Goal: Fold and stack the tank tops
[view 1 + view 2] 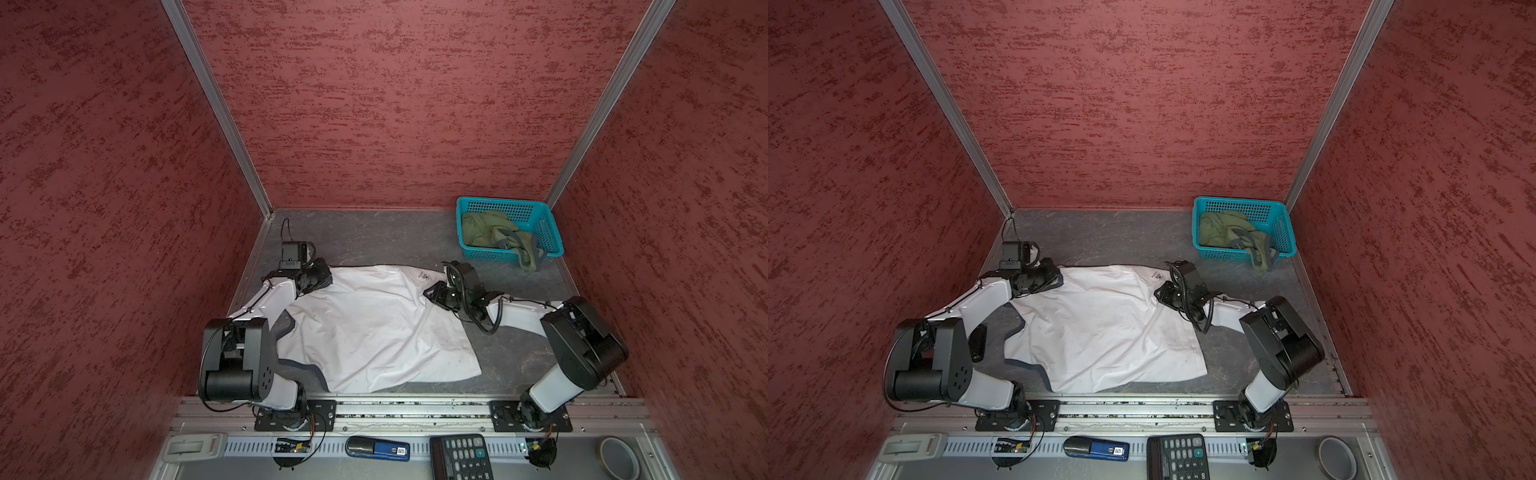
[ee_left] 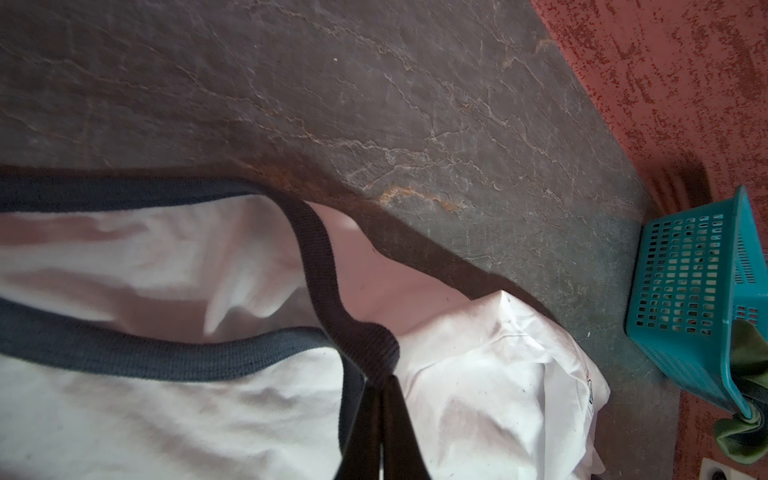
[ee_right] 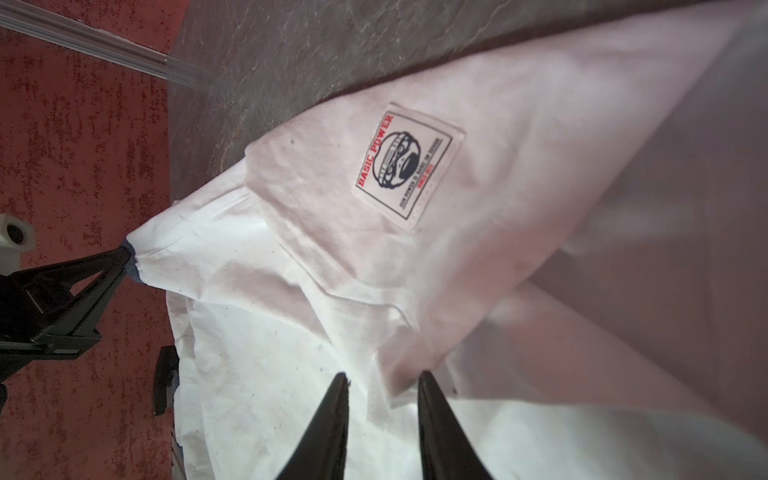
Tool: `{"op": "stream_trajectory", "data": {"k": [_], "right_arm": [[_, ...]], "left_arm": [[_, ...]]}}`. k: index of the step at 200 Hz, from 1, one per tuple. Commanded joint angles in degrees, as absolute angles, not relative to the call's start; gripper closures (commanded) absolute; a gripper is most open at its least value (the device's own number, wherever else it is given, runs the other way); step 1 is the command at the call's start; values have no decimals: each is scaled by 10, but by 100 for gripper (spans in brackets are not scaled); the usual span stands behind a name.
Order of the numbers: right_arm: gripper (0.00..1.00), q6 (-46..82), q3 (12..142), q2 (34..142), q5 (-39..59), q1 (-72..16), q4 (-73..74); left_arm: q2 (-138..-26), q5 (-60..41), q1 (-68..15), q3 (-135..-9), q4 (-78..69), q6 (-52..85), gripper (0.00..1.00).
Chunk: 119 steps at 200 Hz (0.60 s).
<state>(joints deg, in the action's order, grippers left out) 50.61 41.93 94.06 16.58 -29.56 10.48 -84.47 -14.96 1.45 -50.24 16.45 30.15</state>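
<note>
Left gripper (image 2: 380, 380) tight on top's (image 1: 374, 328) trim (image 2: 166, 353), right gripper (image 3: 382, 376) part-open above; label (image 3: 409, 166) legible only from right wrist.

Teal basket (image 1: 486, 252) is sitting in the far right corner of the grey bench (image 1: 374, 237); white device (image 1: 193, 446), blue-black tool (image 1: 377, 449), calculator (image 1: 461, 457) and tape roll (image 1: 619, 459) are lying along the near rail.

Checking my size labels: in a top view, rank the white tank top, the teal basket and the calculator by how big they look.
1. white tank top
2. teal basket
3. calculator, though it is cropped by the frame edge and nearer the camera, so less sure.
</note>
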Motion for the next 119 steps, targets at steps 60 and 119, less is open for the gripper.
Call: {"op": "stream_trajectory", "data": {"k": [60, 119], "right_arm": [[64, 558, 423, 956, 142, -297, 133], [59, 591, 407, 954, 122, -297, 132]], "left_arm": [[-849, -150, 19, -499, 151, 299, 100], [-852, -150, 19, -500, 150, 300, 100]]}}
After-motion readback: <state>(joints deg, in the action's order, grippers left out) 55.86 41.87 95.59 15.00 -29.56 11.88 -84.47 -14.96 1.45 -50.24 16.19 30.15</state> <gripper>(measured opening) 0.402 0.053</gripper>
